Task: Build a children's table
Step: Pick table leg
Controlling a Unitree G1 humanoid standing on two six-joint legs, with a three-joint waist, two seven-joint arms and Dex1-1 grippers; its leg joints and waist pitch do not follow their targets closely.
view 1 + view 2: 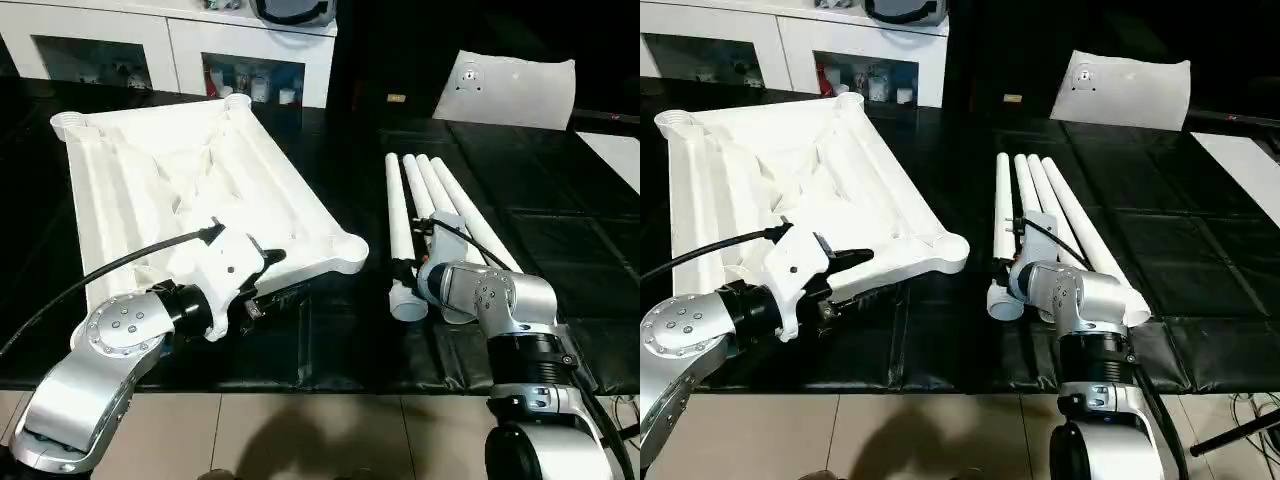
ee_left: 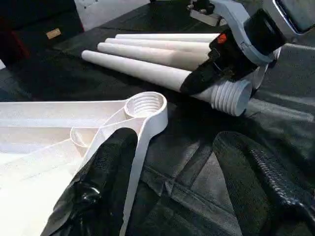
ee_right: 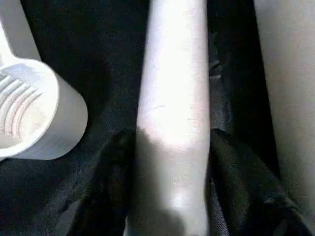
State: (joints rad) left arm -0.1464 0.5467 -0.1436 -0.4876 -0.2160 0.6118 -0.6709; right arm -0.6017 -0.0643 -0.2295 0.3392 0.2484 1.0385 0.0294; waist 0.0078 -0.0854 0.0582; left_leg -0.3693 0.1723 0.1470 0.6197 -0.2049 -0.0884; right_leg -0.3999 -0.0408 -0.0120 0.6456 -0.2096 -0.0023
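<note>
The white tabletop (image 1: 190,170) lies ribbed side up on the left of the black mat, a round socket (image 2: 145,105) at its near right corner. Four white legs (image 1: 440,200) lie side by side to its right. My left gripper (image 1: 268,282) is open at the tabletop's near right edge, one finger (image 2: 98,187) over the rim and the other (image 2: 266,182) over the mat. My right gripper (image 3: 172,194) sits at the legs' near ends, its fingers against both sides of the leftmost leg (image 3: 172,98). The tabletop's threaded socket (image 3: 29,118) lies beside it.
A white cabinet (image 1: 180,45) with dark compartments stands behind the tabletop. A white pillow-like slab (image 1: 510,90) leans at the back right. The black mat (image 1: 560,230) ends at the near edge, with tiled floor (image 1: 330,440) below.
</note>
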